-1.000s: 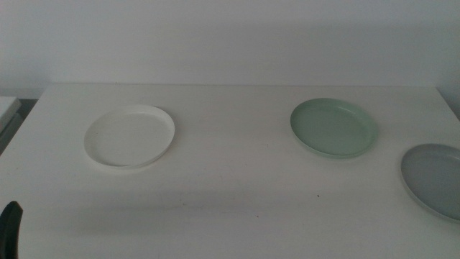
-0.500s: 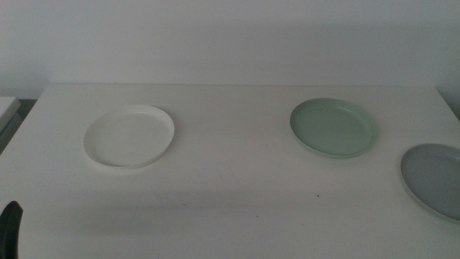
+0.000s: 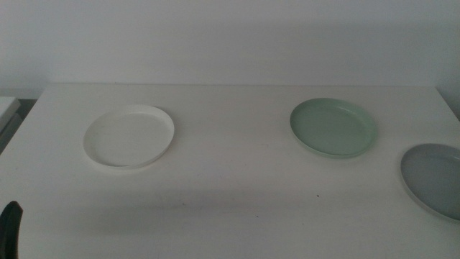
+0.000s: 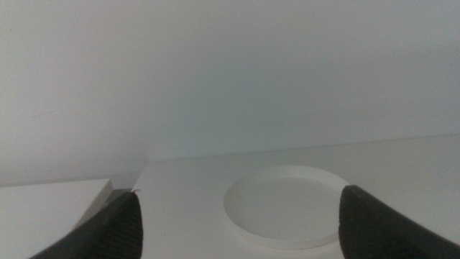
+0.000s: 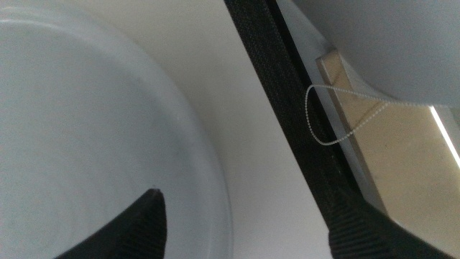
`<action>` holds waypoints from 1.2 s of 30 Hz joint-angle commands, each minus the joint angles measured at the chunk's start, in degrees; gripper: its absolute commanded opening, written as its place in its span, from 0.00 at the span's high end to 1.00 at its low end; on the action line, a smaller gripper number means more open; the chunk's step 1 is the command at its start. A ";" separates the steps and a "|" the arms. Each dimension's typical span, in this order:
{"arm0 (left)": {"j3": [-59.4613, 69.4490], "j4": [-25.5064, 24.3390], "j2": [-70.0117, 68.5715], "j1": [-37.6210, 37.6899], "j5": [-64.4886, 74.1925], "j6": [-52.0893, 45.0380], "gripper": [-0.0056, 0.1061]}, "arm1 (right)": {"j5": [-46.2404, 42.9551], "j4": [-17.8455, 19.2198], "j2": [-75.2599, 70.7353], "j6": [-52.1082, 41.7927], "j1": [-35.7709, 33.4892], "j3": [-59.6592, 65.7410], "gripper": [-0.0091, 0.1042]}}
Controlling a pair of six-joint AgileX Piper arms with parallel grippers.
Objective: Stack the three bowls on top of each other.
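Three bowls lie apart on the white table (image 3: pixel 230 158). The white bowl (image 3: pixel 129 135) is at the left, the mint green bowl (image 3: pixel 334 126) right of centre, and the grey bowl (image 3: pixel 435 178) at the right edge, cut off by the frame. My left gripper (image 3: pixel 9 229) shows only as a dark tip at the bottom left corner. In its wrist view the left gripper (image 4: pixel 238 198) is open, with the white bowl (image 4: pixel 284 214) ahead of it and apart from it. My right gripper (image 5: pixel 244 207) is open, close over the rim of the grey bowl (image 5: pixel 86 144). It is outside the middle view.
A pale wall (image 3: pixel 230 36) runs behind the table. The right wrist view shows the table's dark edge (image 5: pixel 277 101) just beyond the grey bowl, with a thin white cord (image 5: pixel 338 119) past it. A light object (image 3: pixel 6 108) stands off the table's left side.
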State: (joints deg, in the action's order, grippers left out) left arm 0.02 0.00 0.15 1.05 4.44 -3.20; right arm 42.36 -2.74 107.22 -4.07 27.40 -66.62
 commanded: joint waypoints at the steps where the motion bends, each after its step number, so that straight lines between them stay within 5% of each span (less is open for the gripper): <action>1: -0.02 0.00 -0.15 0.19 -0.89 0.08 0.11 | -2.35 0.76 1.28 -0.67 0.34 -0.37 0.43; 15: -0.02 0.00 -0.15 0.19 -0.89 0.08 0.11 | -5.88 0.49 7.30 -1.27 -0.59 -0.37 0.63; 22: -0.02 0.00 -0.15 0.19 -0.89 0.08 0.11 | -5.43 0.49 7.30 -2.00 -0.59 -0.37 0.94; 31: -0.02 0.00 -0.15 0.19 -0.89 0.08 0.11 | 0.27 1.13 1.40 -2.00 -0.59 -0.37 0.94; 36: -0.02 0.00 -0.15 0.19 -0.89 0.08 0.11 | 2.21 -7.71 -8.23 -4.46 -3.09 -1.04 0.94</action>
State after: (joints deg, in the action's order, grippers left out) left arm 0.02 0.00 0.15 1.05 4.44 -3.20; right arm 43.59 -7.49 102.09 -6.96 25.42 -67.19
